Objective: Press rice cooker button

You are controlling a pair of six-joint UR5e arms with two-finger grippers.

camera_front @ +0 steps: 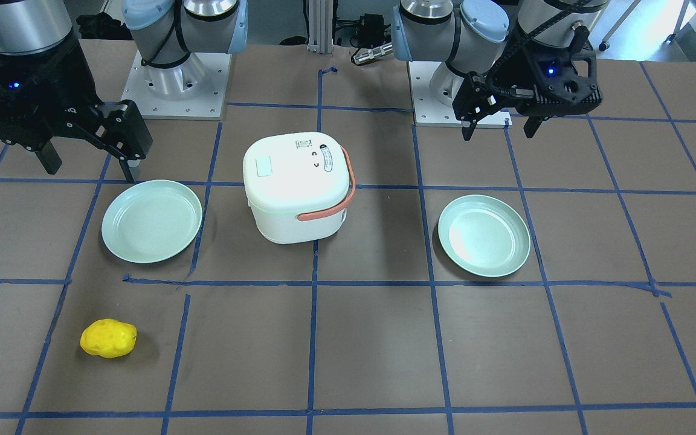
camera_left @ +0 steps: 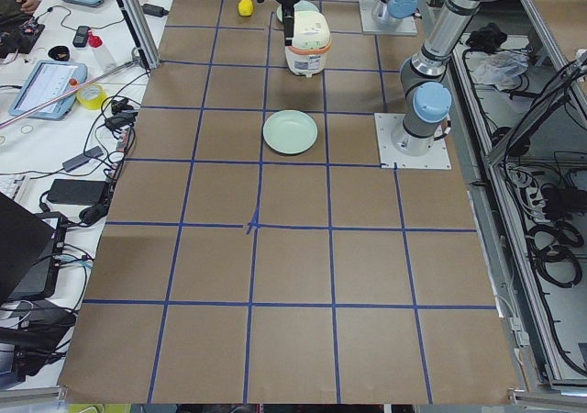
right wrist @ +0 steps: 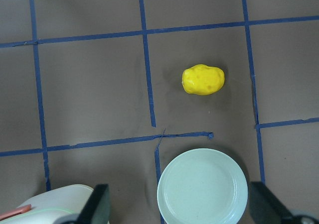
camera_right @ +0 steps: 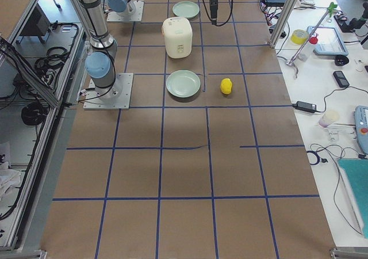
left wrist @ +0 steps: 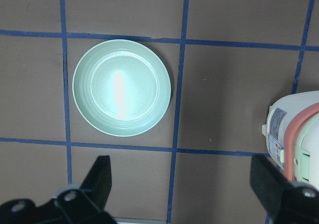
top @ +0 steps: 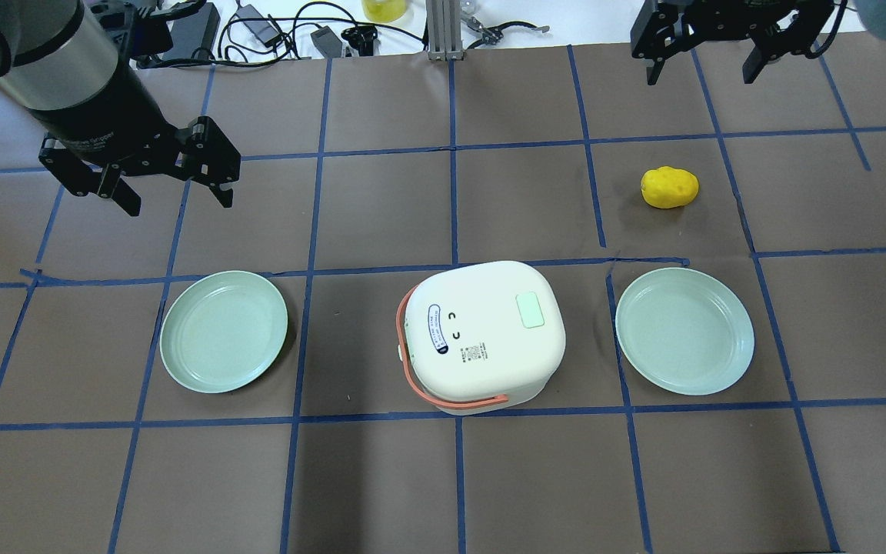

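Closest to the robot, dead centre, sits the white rice cooker (top: 481, 338), lid down, between two pale green plates: the left plate (top: 224, 331) and the right plate (top: 685, 331), each well apart from it. The salmon handle (top: 412, 377) is folded down around the cooker's left end. On the lid, toward the right plate, there's a pale green rectangle that I take for the button (top: 530, 310).

Further out over the taped brown table (top: 381, 215), the left gripper (top: 178, 196) hangs in the air with its jaws spread wide, holding nothing. Its wrist view looks down on the left plate, with the cooker's edge just showing. Beyond the right plate lies a yellow potato (top: 670, 187), off on its own. At the far edge, the right gripper (top: 701, 75) is also splayed open and empty.

Nothing has touched the cooker, so the press is all to come. It's a hard plastic shell, probably light, and it could skid on the paper if shoved sideways. No grasp needed here: come straight down on the button with one fingertip, or with the jaws brought together for a firmer point. The smooth, rounded lid could let an off-centre tip slide away.
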